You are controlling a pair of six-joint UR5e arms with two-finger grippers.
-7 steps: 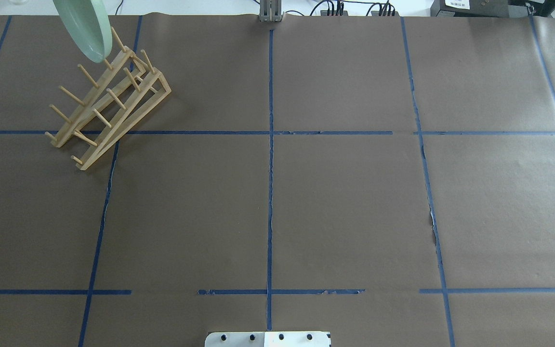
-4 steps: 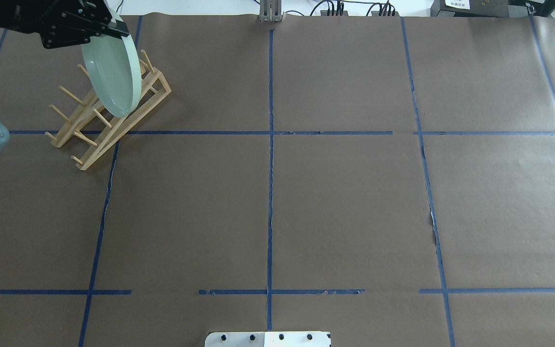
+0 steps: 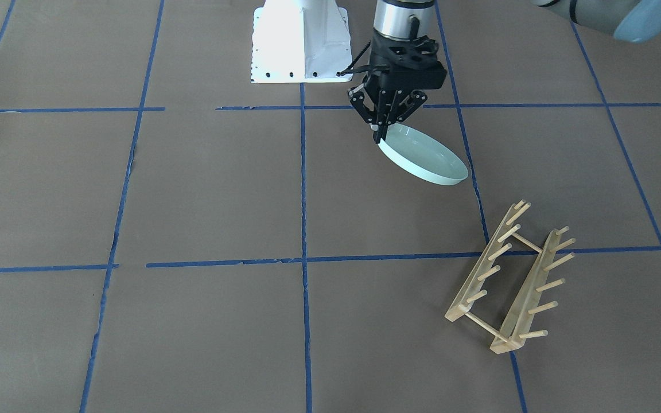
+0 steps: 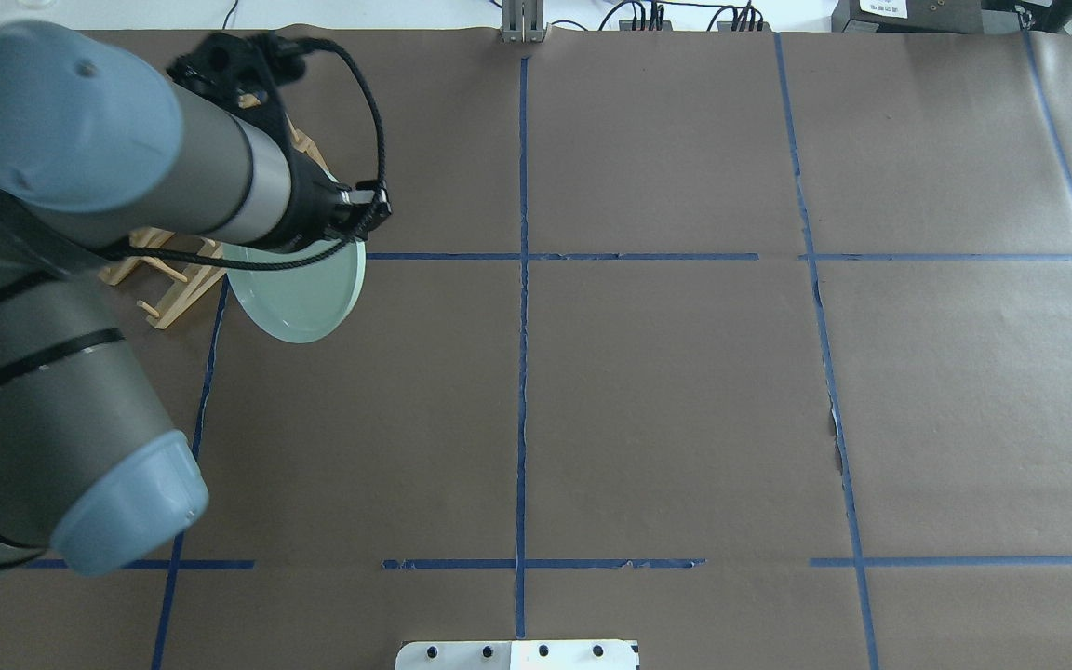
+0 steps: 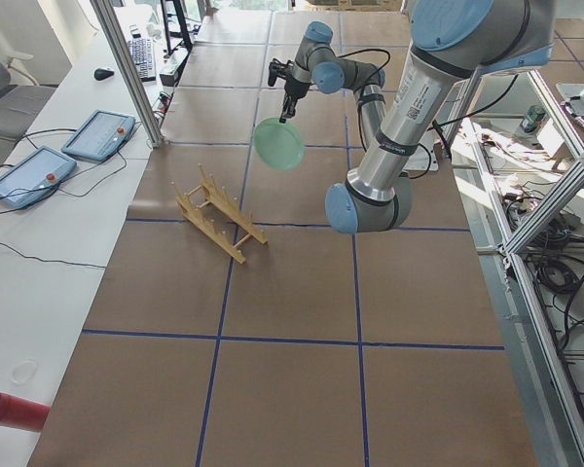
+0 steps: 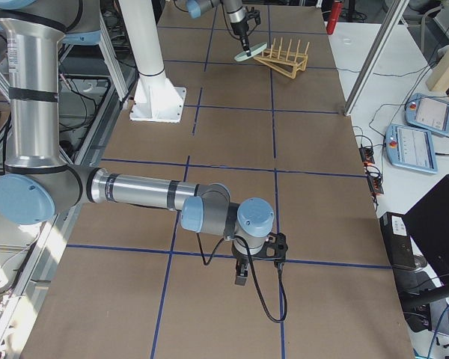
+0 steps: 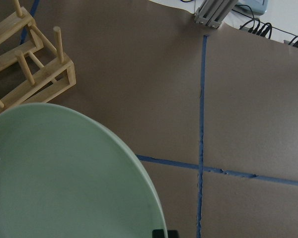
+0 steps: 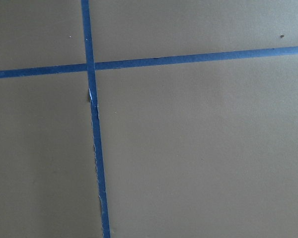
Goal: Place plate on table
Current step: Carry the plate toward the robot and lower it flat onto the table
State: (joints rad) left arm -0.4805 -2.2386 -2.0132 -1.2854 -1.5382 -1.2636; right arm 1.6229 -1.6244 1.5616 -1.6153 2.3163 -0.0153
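The pale mint-green plate hangs tilted above the brown table, held by its rim. My left gripper is shut on that rim at the plate's near edge. In the overhead view the plate shows under my left arm, just right of the wooden peg rack. It fills the lower left of the left wrist view. My right gripper shows only in the exterior right view, low over the table. I cannot tell whether it is open or shut.
The wooden peg rack stands empty on the table, on my left side. The white robot base is at the table's near edge. Blue tape lines cross the brown paper.
My left arm has swung into view and carried the plate from over the rack's far end towards me and to the right, now beside the rack.
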